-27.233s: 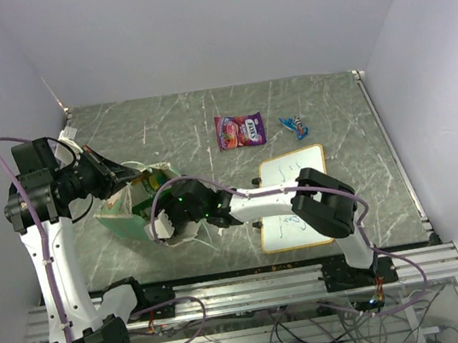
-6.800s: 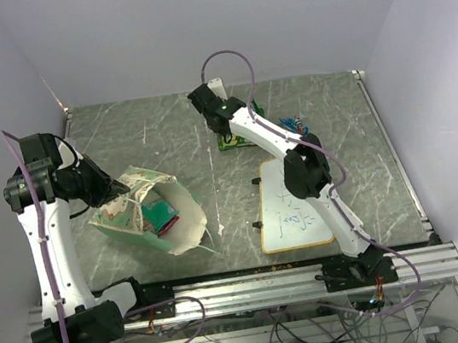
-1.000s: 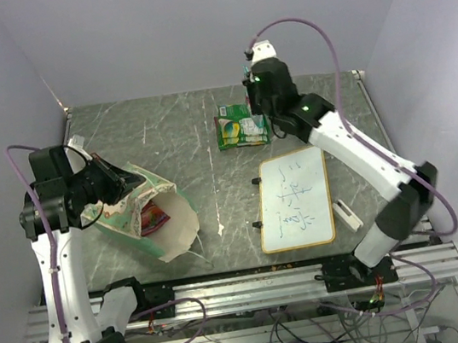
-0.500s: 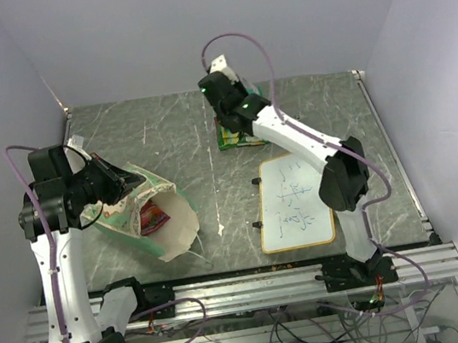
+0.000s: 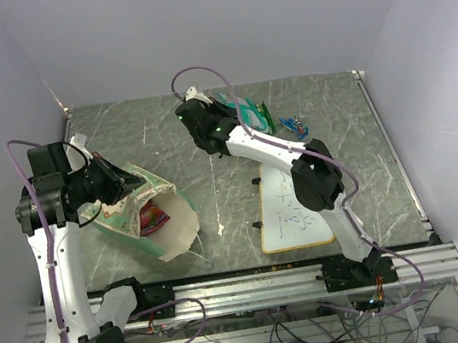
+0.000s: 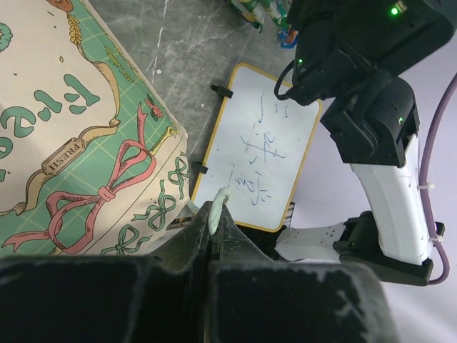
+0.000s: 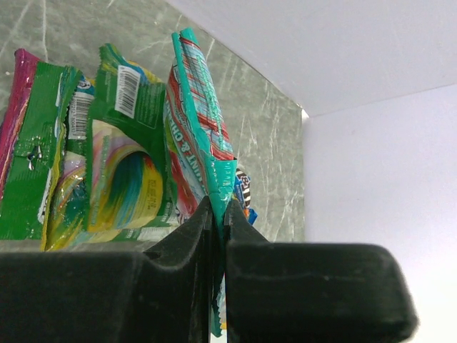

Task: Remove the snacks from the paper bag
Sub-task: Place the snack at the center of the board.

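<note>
The paper bag [image 5: 161, 226] lies tilted on its side at the left, mouth toward the right. My left gripper [image 5: 117, 185] is shut on its white string handle [image 6: 217, 202]. A pink/red packet [image 5: 155, 219] shows inside the mouth. The bag's green patterned panel [image 6: 78, 136] fills the left part of the left wrist view. My right gripper [image 5: 235, 110] is at the far middle, shut on the edge of a teal packet [image 7: 194, 100], which stands upright. Behind it are a green packet [image 7: 118, 168], a purple packet [image 7: 20, 100] and blue candy [image 5: 294, 125].
A whiteboard [image 5: 285, 215] with writing lies right of the middle, partly under the right arm; it also shows in the left wrist view [image 6: 257, 153]. Pale grey walls close in the table at the back and both sides.
My right wrist has swung left across the far side of the table, and the teal packet now shows in its jaws. My left arm and the bag have barely moved.
</note>
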